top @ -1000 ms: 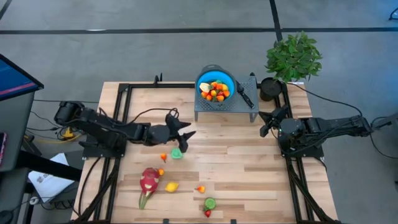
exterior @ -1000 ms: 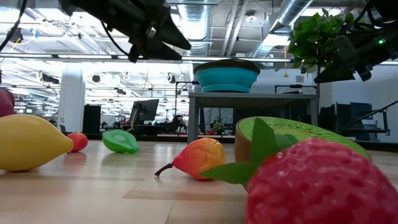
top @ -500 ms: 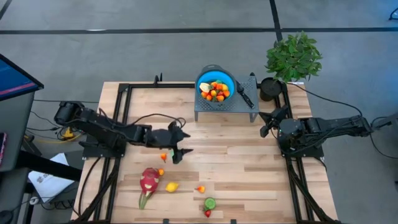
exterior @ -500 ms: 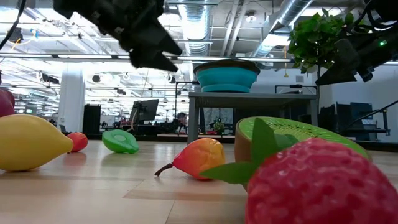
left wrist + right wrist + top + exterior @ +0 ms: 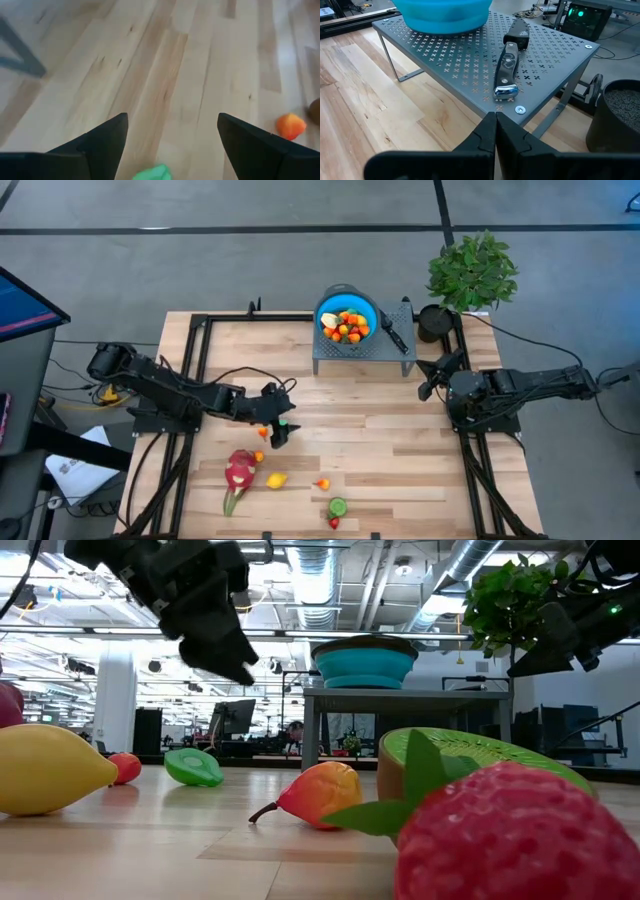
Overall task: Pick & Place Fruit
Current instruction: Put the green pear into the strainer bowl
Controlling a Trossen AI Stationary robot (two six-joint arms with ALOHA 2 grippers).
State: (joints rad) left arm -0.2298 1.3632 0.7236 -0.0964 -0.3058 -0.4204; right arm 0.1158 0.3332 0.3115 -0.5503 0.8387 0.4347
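A green fruit piece [image 5: 152,173] lies flat on the worktop right under the left end effector [image 5: 279,430], between its spread fingers. A small orange fruit [image 5: 263,432] sits just beside that end effector. Farther from it lie the pink-red dragon fruit [image 5: 238,470] (on its side, green tips trailing), a yellow lemon [image 5: 275,480], a small orange-red fruit [image 5: 322,483], a green kiwi half [image 5: 338,506] and a red strawberry [image 5: 334,523].

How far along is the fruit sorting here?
Partly done: the blue bowl on the grey perforated stand already holds several small fruits. In hand: the open left gripper is over a small green fruit piece, nothing gripped. Left: pink dragon fruit, yellow lemon and others. The shut right gripper waits.
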